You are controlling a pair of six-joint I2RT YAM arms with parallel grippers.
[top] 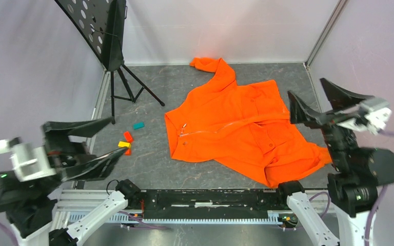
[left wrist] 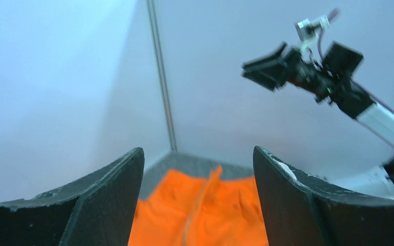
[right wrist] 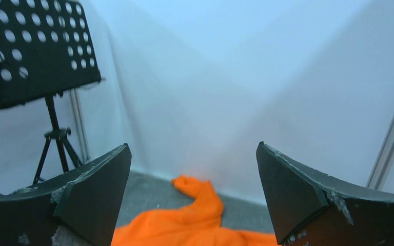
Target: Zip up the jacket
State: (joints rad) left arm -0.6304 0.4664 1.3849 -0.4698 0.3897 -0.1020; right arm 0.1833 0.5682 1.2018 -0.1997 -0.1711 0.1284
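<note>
Orange mass at centre: what is it, and where? (Student)

Jacket (top: 241, 130), spread flat across the table's middle and right, one sleeve reaching toward the far wall. (Tutor)

How far along is the zipping? (Student)

Judged at or near the end. A pale zip line (top: 220, 128) crosses the front, but whether its teeth are joined is too small to tell. Left gripper (top: 119, 134) and right gripper (top: 306, 87) both hang raised, jaws spread wide, holding nothing, apart from the cloth. Nothing of the zipping seems left. (Tutor)

And the setting? (Student)

Pale walls (top: 210, 25); mottled grey table (top: 149, 169); black music stand (top: 110, 36) at far left; coloured blocks (top: 128, 136) near the jacket's left edge, not touching. (Tutor)
</note>
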